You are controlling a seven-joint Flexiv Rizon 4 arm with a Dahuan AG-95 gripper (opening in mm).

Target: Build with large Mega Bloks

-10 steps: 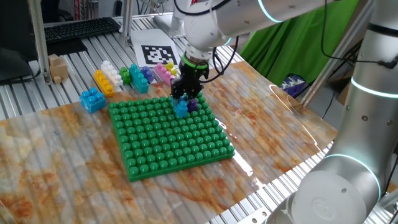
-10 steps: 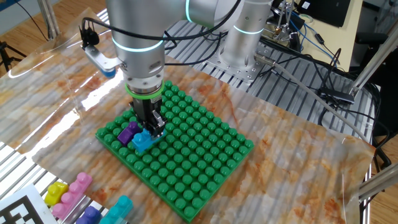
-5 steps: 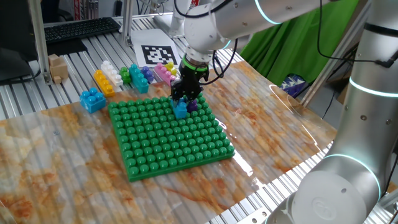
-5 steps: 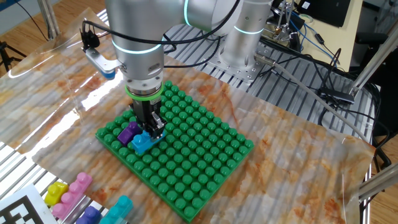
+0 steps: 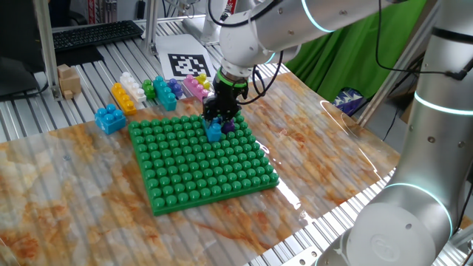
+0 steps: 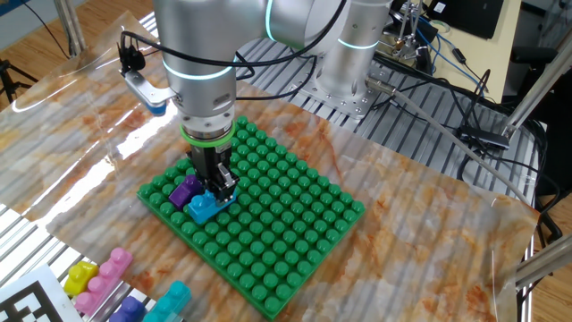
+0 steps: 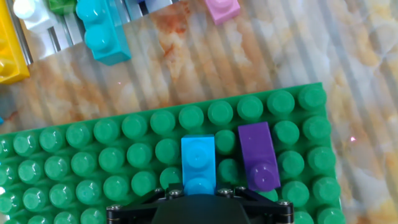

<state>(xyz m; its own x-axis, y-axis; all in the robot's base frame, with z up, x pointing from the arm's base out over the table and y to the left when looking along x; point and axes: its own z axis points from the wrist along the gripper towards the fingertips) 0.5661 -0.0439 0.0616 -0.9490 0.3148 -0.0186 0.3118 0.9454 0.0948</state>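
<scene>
My gripper [image 5: 219,118] stands upright over the far part of the green baseplate [image 5: 199,171], shut on a light blue brick [image 5: 214,133] that sits on the plate's studs. A purple brick [image 5: 228,125] is seated on the plate right beside it. In the other fixed view the gripper [image 6: 214,183] grips the blue brick [image 6: 202,208], with the purple brick [image 6: 183,190] to its left. In the hand view the blue brick [image 7: 198,162] runs out from between the fingers, and the purple brick [image 7: 258,155] lies one stud column to the right.
Loose bricks lie beyond the plate: blue [image 5: 109,118], yellow [image 5: 123,96], white [image 5: 131,83], green [image 5: 150,89], cyan [image 5: 164,94], pink [image 5: 194,86]. A marker tag [image 5: 187,64] and a small wooden block [image 5: 69,80] lie further back.
The gripper with the blue brick has sunk slightly toward the baseplate beside the purple brick. Nothing else has moved.
</scene>
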